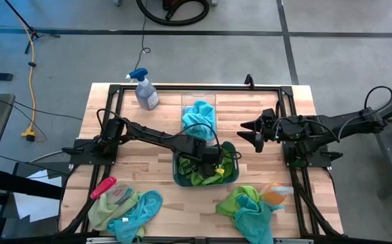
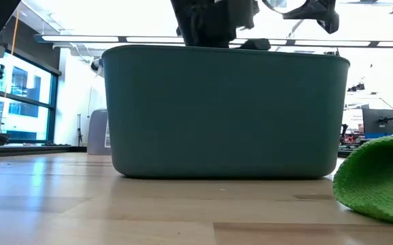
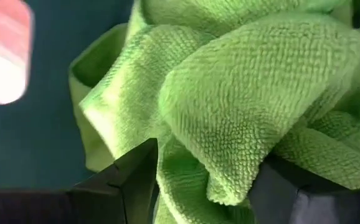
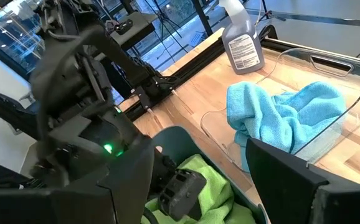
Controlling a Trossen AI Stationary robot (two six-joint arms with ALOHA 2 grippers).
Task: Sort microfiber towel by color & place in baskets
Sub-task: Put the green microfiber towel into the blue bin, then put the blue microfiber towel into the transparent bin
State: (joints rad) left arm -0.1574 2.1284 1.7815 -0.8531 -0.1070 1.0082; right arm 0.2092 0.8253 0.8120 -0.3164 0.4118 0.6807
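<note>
Fingers on the left gripper (image 1: 213, 165) are down inside the dark teal basket (image 1: 181, 177), and the left wrist view shows them spread a bit with a lime green towel (image 3: 242, 93) bunched between them, so they look to be around it but not yet clamped, though the cloth hides the tips.

Biggest thing first: the counter (image 1: 162, 115) has open wood between the spray bottle (image 1: 145, 91) and the left arm. The teal basket sits mid-counter, touching or just beside the clear basket (image 1: 186, 102) behind it, which holds a turquoise towel (image 1: 199, 116).

The right gripper (image 1: 256, 135) hangs over bare wood right of the baskets, fingers parted, holding nothing.

Mixed green and blue towel piles sit at the front left (image 1: 125, 210) and front right (image 1: 250, 207) edges. A pink-handled brush (image 1: 104, 187) lies by the left pile.
</note>
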